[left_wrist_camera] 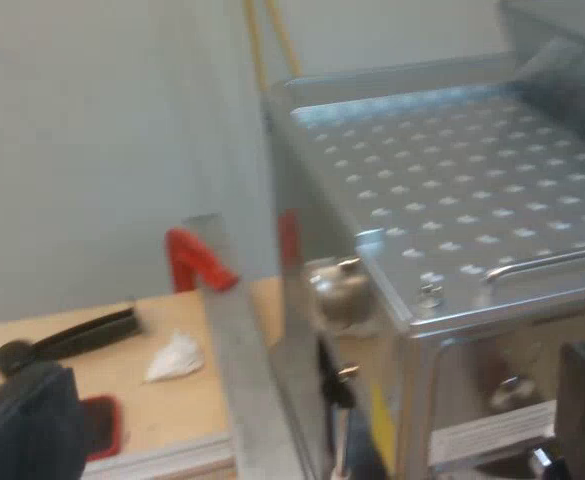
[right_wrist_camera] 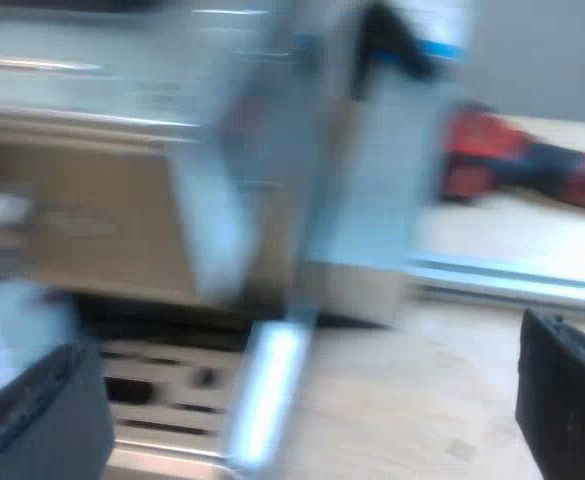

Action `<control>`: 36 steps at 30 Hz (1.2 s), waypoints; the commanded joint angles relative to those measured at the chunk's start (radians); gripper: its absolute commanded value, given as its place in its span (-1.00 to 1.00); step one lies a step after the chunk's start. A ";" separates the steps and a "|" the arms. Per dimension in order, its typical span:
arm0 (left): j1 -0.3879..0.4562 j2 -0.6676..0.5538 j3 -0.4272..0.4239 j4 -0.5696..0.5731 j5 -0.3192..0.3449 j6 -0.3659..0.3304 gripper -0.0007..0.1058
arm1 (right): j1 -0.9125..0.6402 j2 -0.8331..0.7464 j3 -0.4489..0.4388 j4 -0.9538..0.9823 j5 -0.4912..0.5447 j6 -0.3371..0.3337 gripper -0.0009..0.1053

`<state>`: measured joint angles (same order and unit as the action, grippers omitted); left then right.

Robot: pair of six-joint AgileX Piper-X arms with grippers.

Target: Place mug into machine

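The espresso machine (left_wrist_camera: 452, 200) stands close under my left gripper (left_wrist_camera: 302, 430), its perforated metal top and near corner in sight. The two black fingers (left_wrist_camera: 22, 420) are spread wide at either side of that corner, open and holding nothing. My right gripper (right_wrist_camera: 302, 420) is open too, and nothing sits between its fingers (right_wrist_camera: 567, 410). It hovers over the wooden table (right_wrist_camera: 432, 400), next to a slotted dark grate (right_wrist_camera: 162, 390) low on a metal body. A pale blurred shape (right_wrist_camera: 2, 320) lies by one right finger; I cannot tell what it is.
On the wooden table (left_wrist_camera: 172, 400) beside the machine lie a black-handled tool (left_wrist_camera: 72, 340), a crumpled white scrap (left_wrist_camera: 177, 355) and a red piece (left_wrist_camera: 197, 260). A flat metal bar lies along the table by the machine. A red and black object (right_wrist_camera: 512, 160) lies on the table beyond the right gripper.
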<state>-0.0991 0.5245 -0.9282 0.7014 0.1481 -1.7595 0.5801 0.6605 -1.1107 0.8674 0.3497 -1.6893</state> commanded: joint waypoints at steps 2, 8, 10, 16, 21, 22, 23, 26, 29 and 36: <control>0.018 0.003 -0.008 0.008 0.006 -0.014 0.86 | -0.209 -0.019 0.004 0.061 -0.133 -0.060 0.59; 0.018 -0.018 -0.008 0.058 -0.001 -0.012 0.86 | -0.401 -0.019 0.023 0.088 -0.278 -0.105 0.59; 0.018 -0.039 -0.008 0.074 -0.001 -0.012 0.86 | -0.489 -0.036 0.040 0.094 -0.330 -0.129 0.59; 0.018 -0.137 -0.008 0.156 -0.021 -0.009 0.86 | -0.533 -0.062 0.057 0.094 -0.331 -0.177 0.56; 0.018 -0.226 -0.008 0.208 -0.025 0.001 0.86 | -0.580 -0.305 0.148 0.101 -0.331 -0.223 0.53; 0.018 -0.226 -0.008 0.210 -0.025 0.004 0.86 | -0.580 -0.323 0.152 0.102 -0.331 -0.223 0.53; 0.018 -0.274 -0.008 0.237 -0.024 0.014 0.86 | -0.580 -0.365 0.165 0.102 -0.331 -0.223 0.53; 0.018 -0.334 -0.008 0.283 -0.024 0.014 0.86 | -0.575 -0.449 0.187 0.102 -0.331 -0.221 0.53; 0.018 -0.393 -0.008 0.348 -0.024 0.014 0.86 | -0.576 -0.509 0.203 0.102 -0.331 -0.218 0.53; 0.018 -0.532 -0.001 0.453 -0.024 0.014 0.86 | -0.576 -0.681 0.230 0.117 -0.331 -0.181 0.53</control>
<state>-0.0826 0.0180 -0.9320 1.1424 0.1271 -1.7430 0.0040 0.0196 -0.8776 0.9838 0.0208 -1.8853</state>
